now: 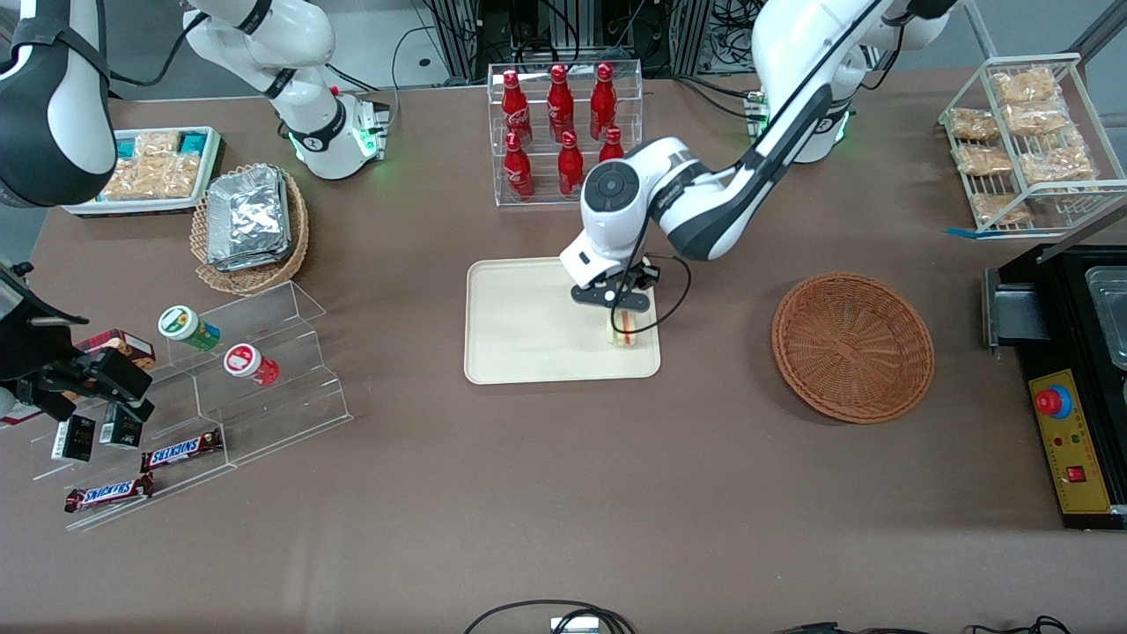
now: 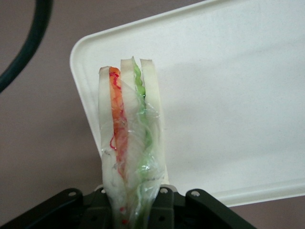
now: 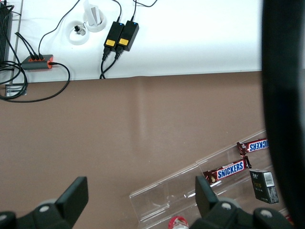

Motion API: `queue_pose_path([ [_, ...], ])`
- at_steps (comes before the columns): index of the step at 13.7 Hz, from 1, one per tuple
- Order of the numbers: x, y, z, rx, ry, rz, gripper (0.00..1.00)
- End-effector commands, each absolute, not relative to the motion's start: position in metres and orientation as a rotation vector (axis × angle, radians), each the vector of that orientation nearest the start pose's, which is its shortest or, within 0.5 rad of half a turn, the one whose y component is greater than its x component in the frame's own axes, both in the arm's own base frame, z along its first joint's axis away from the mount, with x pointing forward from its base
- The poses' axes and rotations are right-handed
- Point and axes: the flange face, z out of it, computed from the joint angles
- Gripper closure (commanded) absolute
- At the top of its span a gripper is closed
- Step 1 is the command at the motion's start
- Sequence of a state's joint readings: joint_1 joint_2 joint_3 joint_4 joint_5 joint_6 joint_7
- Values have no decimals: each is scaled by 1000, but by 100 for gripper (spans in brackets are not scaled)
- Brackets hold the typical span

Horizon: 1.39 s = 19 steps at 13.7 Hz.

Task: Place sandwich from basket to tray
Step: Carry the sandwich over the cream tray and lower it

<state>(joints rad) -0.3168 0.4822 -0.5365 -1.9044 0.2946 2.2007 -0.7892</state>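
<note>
The gripper (image 1: 622, 310) pinched the sandwich (image 1: 623, 328) upright over the tray's (image 1: 528, 326) corner; the basket (image 1: 852, 346) held nothing.

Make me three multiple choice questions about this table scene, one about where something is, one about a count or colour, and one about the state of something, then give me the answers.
1. Where is the sandwich?
A. In the reddish-brown basket
B. Over the cream tray's corner, held by the gripper
C. On the clear stepped stand

2. How many red bottles stand in the clear rack?
A. Four
B. Six
C. Nine

3. What is the state of the reddish-brown basket?
A. Empty
B. Holding foil packets
C. Tipped upside down

Answers:
1 B: the front view shows the gripper above the tray, at the corner nearest the basket, and the wrist view shows the sandwich clamped upright between the fingers.
2 B: the red bottles stand in two rows of three.
3 A: the basket shows only bare weave inside.
</note>
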Motion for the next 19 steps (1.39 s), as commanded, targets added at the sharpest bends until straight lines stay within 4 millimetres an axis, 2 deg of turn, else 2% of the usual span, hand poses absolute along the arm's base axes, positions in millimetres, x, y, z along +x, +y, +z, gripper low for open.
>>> queue_pose_path([
  [1,426,-460,256,-3074,347,107,100],
  [6,415,-469,235,-3046,399,131,100],
  [10,412,-468,219,-3036,398,171,94],
  [12,410,-468,215,-3037,342,181,86],
  [13,407,-471,215,-3040,289,178,66],
  [14,404,-474,215,-3040,240,172,42],
  [16,402,-474,214,-3031,228,177,13],
  [17,402,-473,217,-3026,223,175,1],
  [19,406,-473,225,-3026,214,160,0],
])
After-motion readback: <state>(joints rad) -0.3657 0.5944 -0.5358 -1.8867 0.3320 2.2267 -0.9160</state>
